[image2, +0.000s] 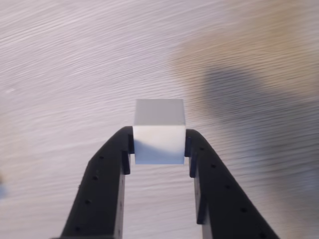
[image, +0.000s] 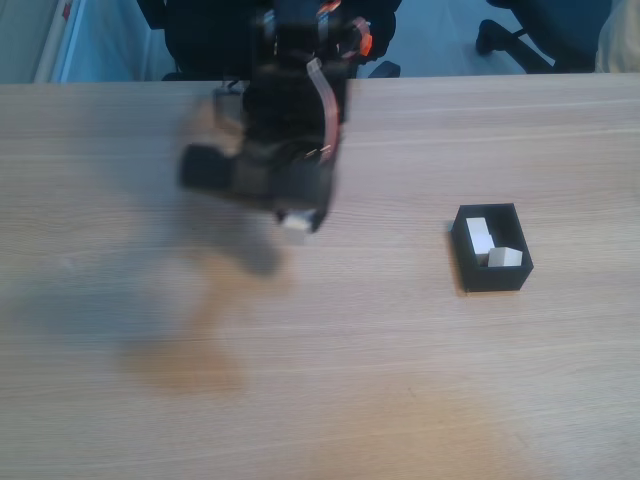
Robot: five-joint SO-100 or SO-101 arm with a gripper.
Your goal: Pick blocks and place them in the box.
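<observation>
In the wrist view my gripper [image2: 158, 149] is shut on a white block [image2: 159, 130], one black finger on each side, with the blurred wooden table below it. The fixed view shows the same block [image: 295, 222] at the tip of the blurred black arm, my gripper [image: 297, 220] held above the table left of centre. The black box [image: 491, 249] sits on the table at the right, well apart from the gripper. Two white blocks lie inside it, one [image: 480, 236] toward the back and one [image: 505, 258] toward the front.
The wooden table [image: 350, 380] spreads wide around the box. Black chair bases [image: 520, 35] stand on the floor beyond the table's far edge. The arm's shadow falls on the table at the left.
</observation>
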